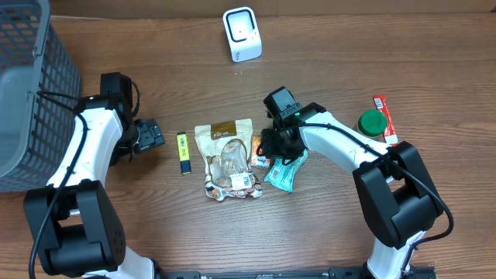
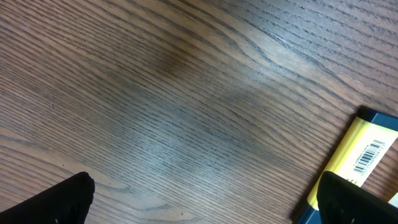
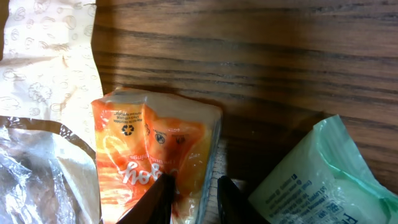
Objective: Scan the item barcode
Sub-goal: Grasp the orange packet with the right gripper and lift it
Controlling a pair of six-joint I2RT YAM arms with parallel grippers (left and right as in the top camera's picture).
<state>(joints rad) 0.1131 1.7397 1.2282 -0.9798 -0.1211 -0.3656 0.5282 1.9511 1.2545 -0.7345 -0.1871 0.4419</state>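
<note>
The white barcode scanner (image 1: 242, 33) stands at the far middle of the table. My right gripper (image 1: 271, 147) (image 3: 194, 186) is down among the items and is part open around the right edge of a small orange sachet (image 3: 143, 149) (image 1: 260, 156), one finger on its printed face and the other at its sealed edge. My left gripper (image 1: 151, 133) (image 2: 202, 199) hangs open over bare wood, holding nothing. Just to its right lies a yellow and blue stick pack (image 1: 183, 152) (image 2: 364, 158) with its barcode facing up.
A brown and clear snack bag (image 1: 226, 159) (image 3: 50, 68) lies left of the sachet, a mint-green packet (image 1: 283, 174) (image 3: 317, 174) right of it. A green-lidded jar (image 1: 371, 122) and a red pack (image 1: 382, 116) sit at the right. A grey basket (image 1: 31, 85) fills the left edge.
</note>
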